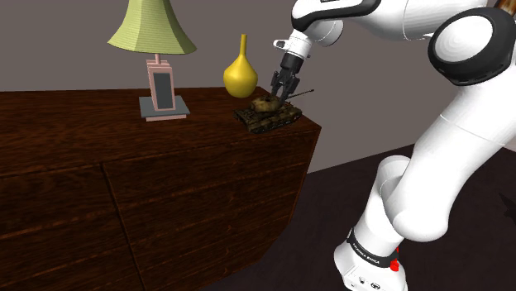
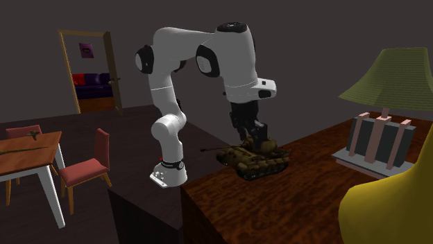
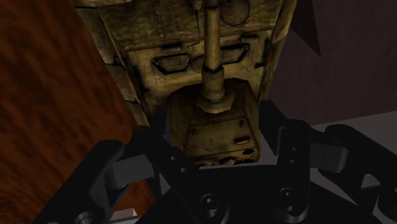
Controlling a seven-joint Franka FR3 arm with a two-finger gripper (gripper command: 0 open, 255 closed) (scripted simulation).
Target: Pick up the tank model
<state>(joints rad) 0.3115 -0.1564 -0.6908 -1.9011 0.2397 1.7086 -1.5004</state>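
On cabinet corner | claw clamps tank model turret | wrist vw: pads touch both sides

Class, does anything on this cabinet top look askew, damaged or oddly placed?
Nothing toppled or broken. The olive-brown tank model stands level, close to a corner of the dark wooden cabinet, beneath the black gripper.

We are looking at a tank model that is wearing mottled camouflage of olive, tan and dark brown. The gripper is showing all black, and the arm white with dark joints. The sideboard is glowing a deep reddish brown, streaked with wood grain. We are also seeing a mustard-yellow vase and a lamp — its shade is showing pale green with fine ribbing, its stem pink around a dark grey panel. The chairs are showing red.
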